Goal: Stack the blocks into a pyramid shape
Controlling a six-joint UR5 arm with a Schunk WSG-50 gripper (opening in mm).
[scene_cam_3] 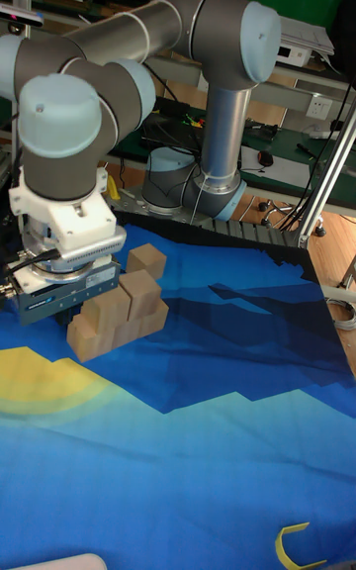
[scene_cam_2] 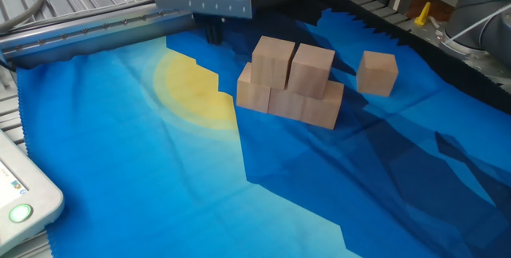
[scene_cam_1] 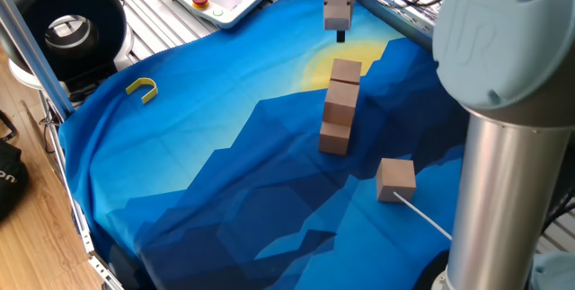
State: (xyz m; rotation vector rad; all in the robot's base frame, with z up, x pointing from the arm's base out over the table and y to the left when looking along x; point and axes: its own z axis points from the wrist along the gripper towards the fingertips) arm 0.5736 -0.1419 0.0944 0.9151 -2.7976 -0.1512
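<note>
While the tool (scene_cam_1: 340, 31), grip state unclear, hovers above, all the blocks (scene_cam_2: 291, 82) but one form a stack.

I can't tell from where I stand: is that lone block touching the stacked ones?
Apart. The other fixed view shows blue cloth between the lone block and the stack.

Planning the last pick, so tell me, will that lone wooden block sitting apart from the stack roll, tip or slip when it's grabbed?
The lone block is a flat-faced cube, so rolling looks unlikely. It probably stays rigid, with parallel sides suiting the gripper. Smooth wood may slip slightly, and the cloth underneath could bunch if it's pushed.
</note>
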